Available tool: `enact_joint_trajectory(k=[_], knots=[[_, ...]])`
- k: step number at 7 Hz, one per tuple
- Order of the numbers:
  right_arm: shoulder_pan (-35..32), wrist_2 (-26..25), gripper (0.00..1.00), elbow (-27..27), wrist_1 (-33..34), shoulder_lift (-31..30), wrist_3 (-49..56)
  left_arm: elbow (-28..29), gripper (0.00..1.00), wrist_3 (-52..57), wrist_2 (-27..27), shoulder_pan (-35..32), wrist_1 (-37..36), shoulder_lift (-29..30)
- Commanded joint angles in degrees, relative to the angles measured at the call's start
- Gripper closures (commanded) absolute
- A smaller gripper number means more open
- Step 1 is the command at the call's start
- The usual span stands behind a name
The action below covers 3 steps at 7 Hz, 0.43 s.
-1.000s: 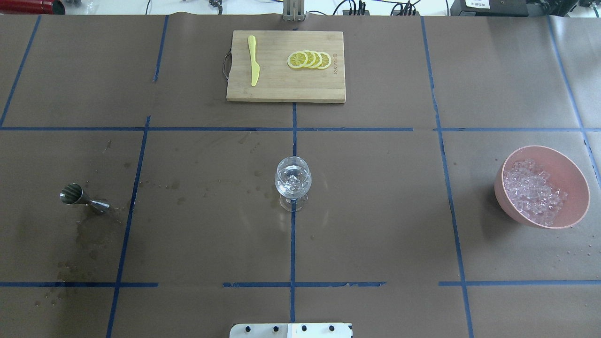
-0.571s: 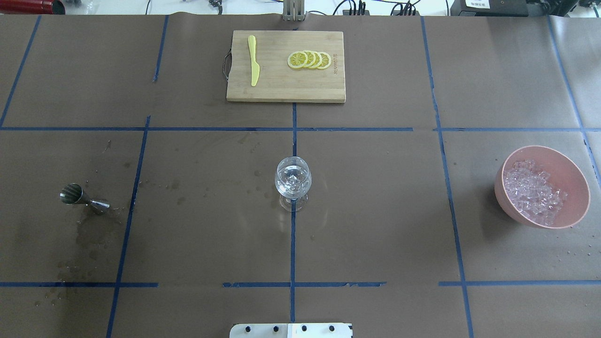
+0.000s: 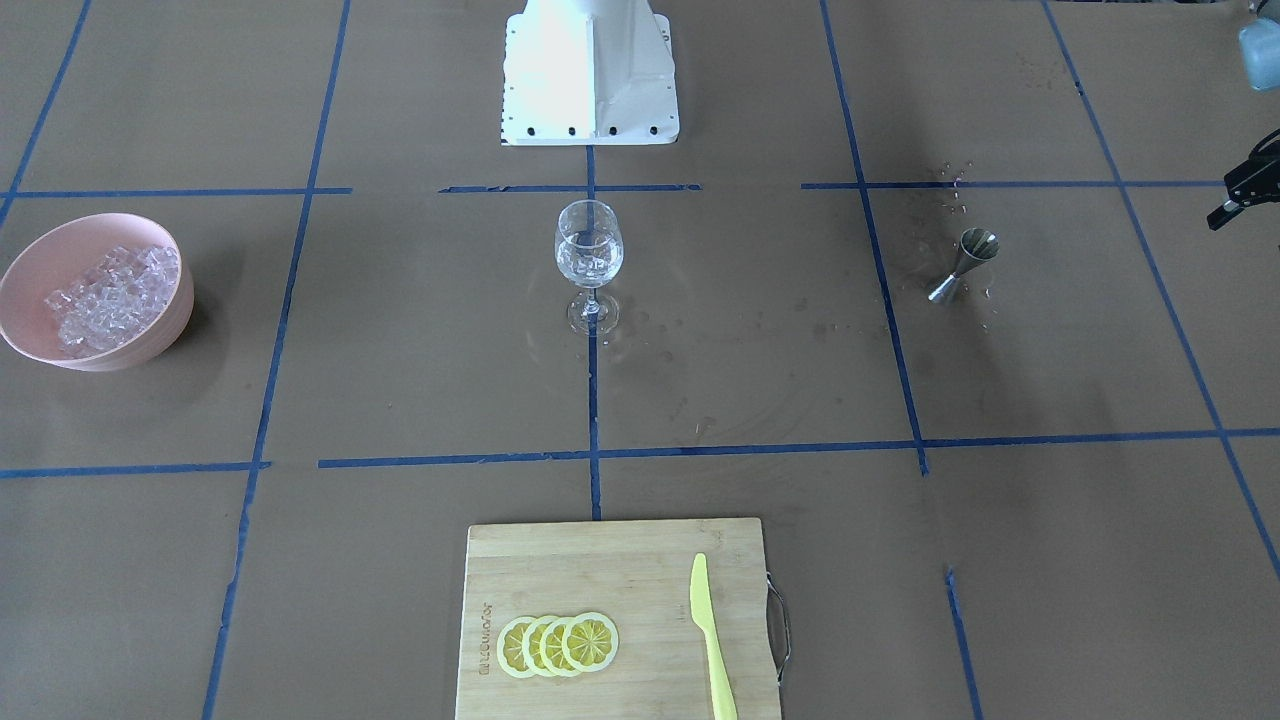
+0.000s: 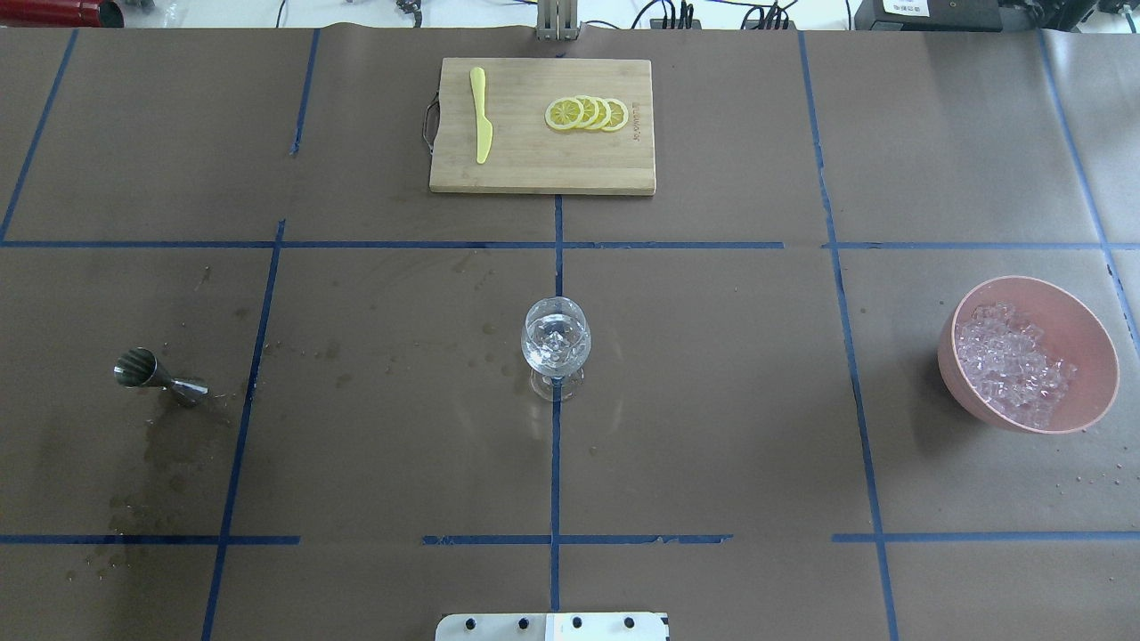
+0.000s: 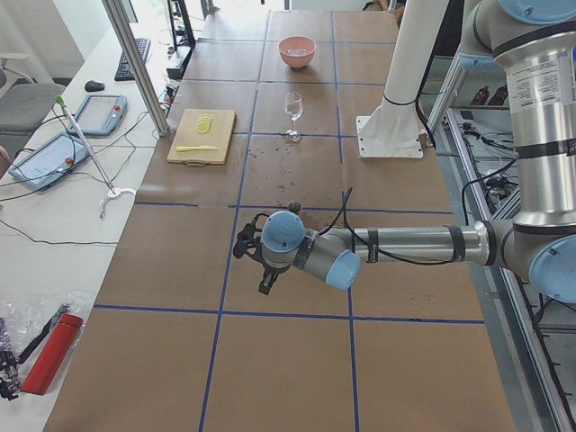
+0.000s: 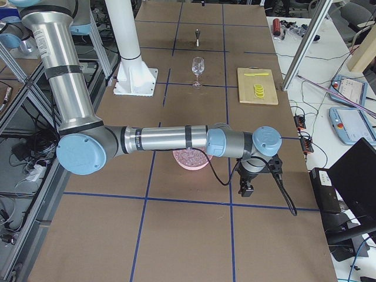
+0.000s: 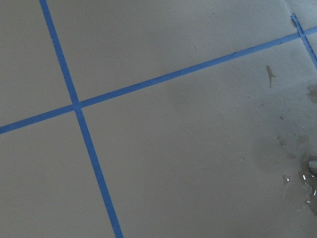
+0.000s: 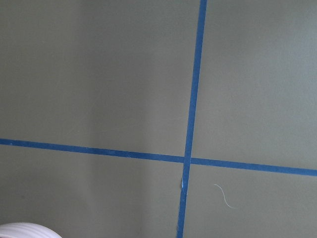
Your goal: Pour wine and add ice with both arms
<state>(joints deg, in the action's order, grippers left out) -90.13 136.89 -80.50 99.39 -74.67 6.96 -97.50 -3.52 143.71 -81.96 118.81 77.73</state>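
A clear stemmed wine glass [image 4: 556, 343] stands at the table's centre, and also shows in the front view [image 3: 589, 255]. It holds a few clear ice cubes and a shine of colourless wine. The rest of the ice [image 4: 1011, 363] is heaped in a pink bowl [image 4: 1082, 334] at the right. A steel jigger [image 4: 153, 374] stands at the left among dark wet marks [image 4: 169, 445]. My left gripper [image 5: 261, 270] hovers over bare table beyond the jigger. My right gripper [image 6: 247, 188] hovers past the bowl [image 6: 191, 161]. I cannot tell if either is open or shut.
A wooden cutting board [image 4: 534, 169] at the far middle carries lemon slices [image 4: 588, 114] and a yellow knife [image 4: 481, 116]. The white pedestal base [image 3: 590, 75] stands at the near edge. Wet spots [image 7: 302, 173] show in the left wrist view. A red tool [image 5: 49, 355] lies off the table.
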Motion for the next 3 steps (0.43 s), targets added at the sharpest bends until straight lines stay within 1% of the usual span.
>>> enact_joint_trajectory(k=[1,3], knots=[[0.04,-0.13,0.0,-0.01,0.37,0.05,-0.01,0.47,0.0,0.0,0.17,0.22,-0.15,0.05],[0.04,0.21,0.0,-0.1,0.28,0.05,-0.01,0.21,0.0,0.0,0.17,0.22,-0.24,0.05]])
